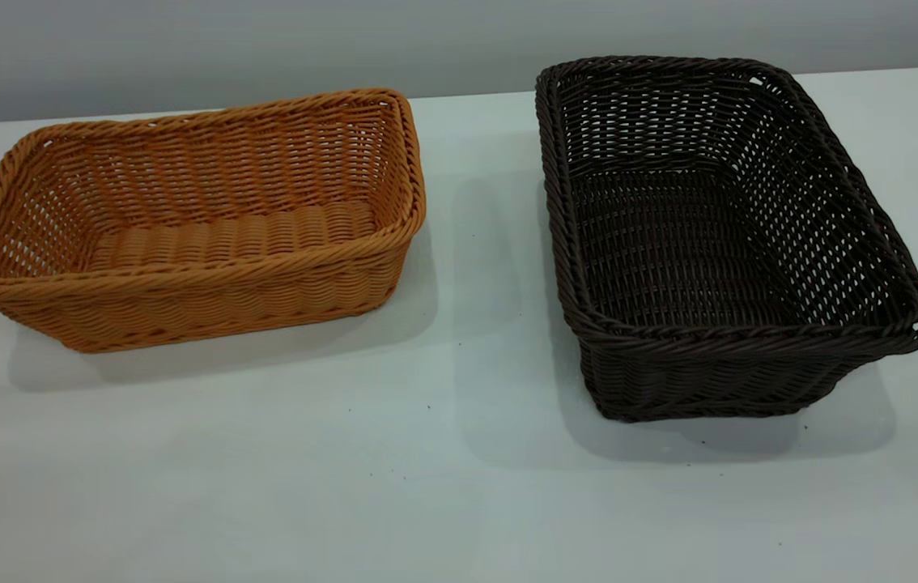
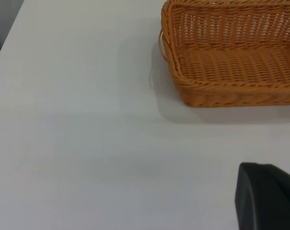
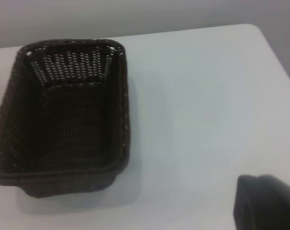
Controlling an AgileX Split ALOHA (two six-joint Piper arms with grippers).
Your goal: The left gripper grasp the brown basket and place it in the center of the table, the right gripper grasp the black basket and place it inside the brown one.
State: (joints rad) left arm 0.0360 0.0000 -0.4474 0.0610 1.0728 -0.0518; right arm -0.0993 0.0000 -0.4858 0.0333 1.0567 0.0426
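We see a plain grey wall (image 1: 265,40) running behind the scene, unmarked and evenly lit. Below it stretches a glossy white surface whose far edge meets the wall in a slightly slanted line. Soft, diffuse light falls from above, laying pale shadows on the white. A few tiny dark specks (image 1: 429,407) dot the near part of that surface.

Only a sliver of each arm shows. The left gripper (image 2: 267,197) appears as a smooth matte-black block with a rounded corner. The right gripper (image 3: 266,202) looks the same: dark, rounded, plain, no markings or cables visible.
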